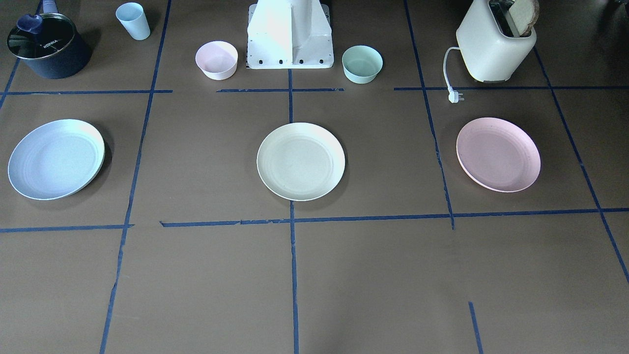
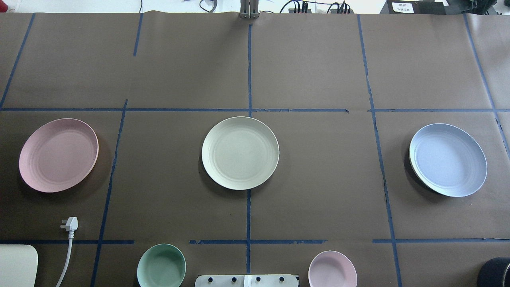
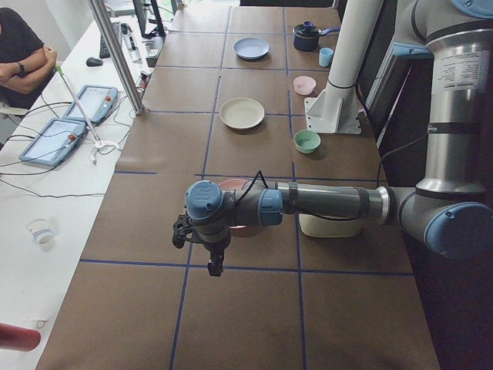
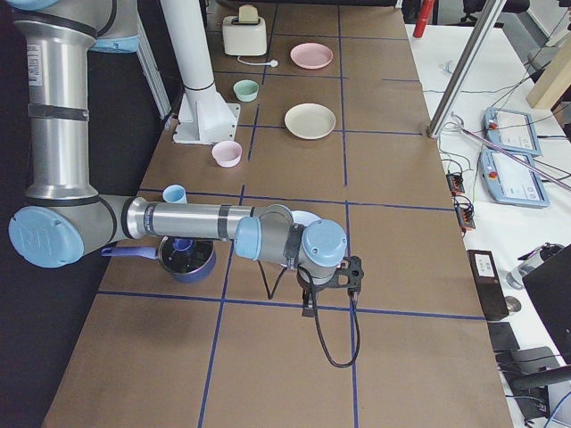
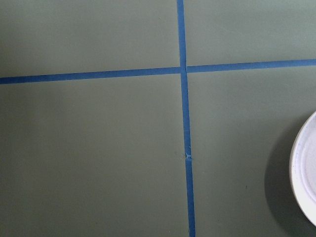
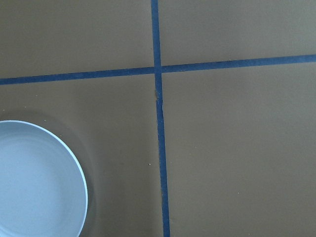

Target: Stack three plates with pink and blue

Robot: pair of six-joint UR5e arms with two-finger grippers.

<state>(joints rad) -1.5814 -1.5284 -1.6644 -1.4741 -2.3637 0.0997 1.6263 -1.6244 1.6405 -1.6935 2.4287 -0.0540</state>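
Three plates lie apart in a row on the brown table. The cream plate (image 1: pixel 300 161) is in the middle (image 2: pixel 240 152). The pink plate (image 2: pixel 59 154) is on my left side (image 1: pixel 498 154). The light blue plate (image 2: pixel 448 159) is on my right side (image 1: pixel 55 159). My left gripper (image 3: pixel 209 258) hangs over the table beside the pink plate, whose edge shows in the left wrist view (image 5: pixel 307 177). My right gripper (image 4: pixel 343 276) hangs beside the blue plate (image 6: pixel 34 182). Both grippers show only in the side views, so I cannot tell whether they are open or shut.
Near the robot base (image 1: pixel 290 39) stand a small pink bowl (image 1: pixel 216 59) and a mint-green bowl (image 1: pixel 362 63). A toaster (image 1: pixel 496 44) with its plug (image 1: pixel 455 96) is on my left. A dark pot (image 1: pixel 49 46) and a blue cup (image 1: pixel 133 20) are on my right.
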